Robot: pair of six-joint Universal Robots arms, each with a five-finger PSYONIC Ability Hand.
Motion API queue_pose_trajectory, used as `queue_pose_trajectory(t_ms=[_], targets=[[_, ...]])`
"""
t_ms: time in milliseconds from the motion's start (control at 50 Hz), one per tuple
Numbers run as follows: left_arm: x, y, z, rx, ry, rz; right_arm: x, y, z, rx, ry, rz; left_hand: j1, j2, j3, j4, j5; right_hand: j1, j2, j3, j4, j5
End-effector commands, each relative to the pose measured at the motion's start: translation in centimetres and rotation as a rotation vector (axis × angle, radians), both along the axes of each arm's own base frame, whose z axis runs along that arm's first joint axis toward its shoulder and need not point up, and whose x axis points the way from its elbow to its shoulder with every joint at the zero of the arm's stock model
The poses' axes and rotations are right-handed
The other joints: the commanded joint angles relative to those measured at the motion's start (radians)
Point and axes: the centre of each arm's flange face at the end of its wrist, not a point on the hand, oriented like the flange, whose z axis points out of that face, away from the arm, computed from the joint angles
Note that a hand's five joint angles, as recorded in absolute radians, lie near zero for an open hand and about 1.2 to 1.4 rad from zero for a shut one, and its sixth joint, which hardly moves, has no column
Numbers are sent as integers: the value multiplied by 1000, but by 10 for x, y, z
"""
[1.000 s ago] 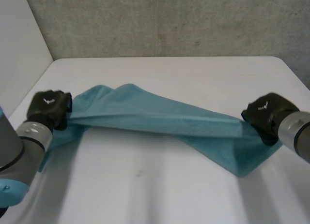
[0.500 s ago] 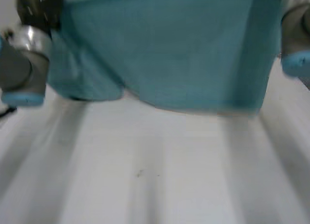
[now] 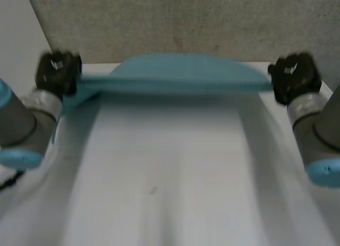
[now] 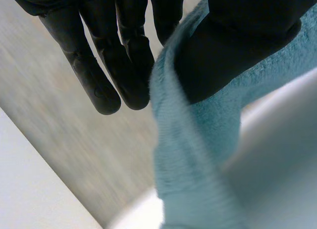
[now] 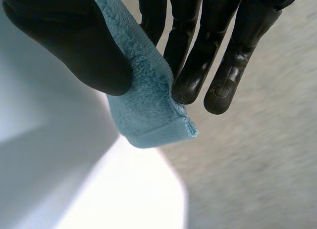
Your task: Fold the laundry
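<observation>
Left robot hand (image 3: 57,71), right robot hand (image 3: 291,77) pinch towel (image 3: 180,79).

The towel (image 3: 175,78) is blue-green terry cloth. It is stretched out wide and held up over the far part of the table (image 3: 170,166). The left hand (image 3: 57,71) pinches one end and the right hand (image 3: 291,76) the other.

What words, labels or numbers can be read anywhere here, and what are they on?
No text can be read.
A small white mark on the back of the left hand: too blurred to read.
A similar white mark on the right hand: too blurred to read.
On the blue towel: no label or print visible.
</observation>
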Motion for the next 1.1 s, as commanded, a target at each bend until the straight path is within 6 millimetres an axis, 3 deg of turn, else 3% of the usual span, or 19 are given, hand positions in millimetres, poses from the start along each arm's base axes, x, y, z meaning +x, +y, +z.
queue_pose_trajectory(t_ms=[20, 120, 260, 360, 480, 700, 820, 880, 900, 920, 940, 1100], targets=[[5, 36, -77, 243, -82, -6, -3, 17, -56, 202, -54, 35, 198, 178, 179, 179, 184, 423, 221, 207, 204, 230], [6, 42, -83, 261, -109, -4, -9, 18, -63, 241, -85, 22, 198, 178, 179, 179, 184, 423, 221, 207, 204, 230], [8, 40, -84, 258, -109, 2, -27, 25, -46, 229, -96, -16, 113, 93, 95, 94, 99, 423, 221, 207, 204, 230], [9, 37, -95, 277, -125, 10, -34, 26, -44, 233, -104, -12, -409, -429, -427, -428, -423, 423, 221, 207, 204, 230], [11, 32, -100, 273, -158, 22, -50, 19, -43, 232, -116, -34, -418, -438, -437, -437, -432, 423, 221, 207, 204, 230], [40, 18, -104, 280, -195, 114, -68, 6, -40, 218, -122, -88, -403, -424, -422, -422, -417, 423, 221, 207, 204, 230], [53, 16, -96, 278, -195, 194, -71, 3, -40, 215, -122, -100, -392, -412, -410, -411, -406, 423, 221, 207, 204, 230], [56, 19, -88, 264, -192, 208, -71, 4, -41, 220, -122, -102, -318, -338, -337, -337, -332, 423, 221, 207, 204, 230], [57, 23, -85, 263, -191, 208, -71, 4, -41, 220, -122, -102, -65, -86, -84, -84, -79, 423, 221, 207, 204, 230], [57, 23, -85, 263, -191, 208, -71, 4, -41, 220, -123, -104, -63, -83, -82, -82, -77, 423, 221, 207, 204, 230], [57, 26, -81, 254, -188, 207, -71, 4, -41, 221, -121, -104, 195, 175, 177, 176, 181, 423, 221, 207, 204, 230], [57, 45, -55, 211, -182, 204, -73, 16, -45, 346, -41, -100, 198, 178, 179, 179, 184, 423, 221, 207, 204, 230]])
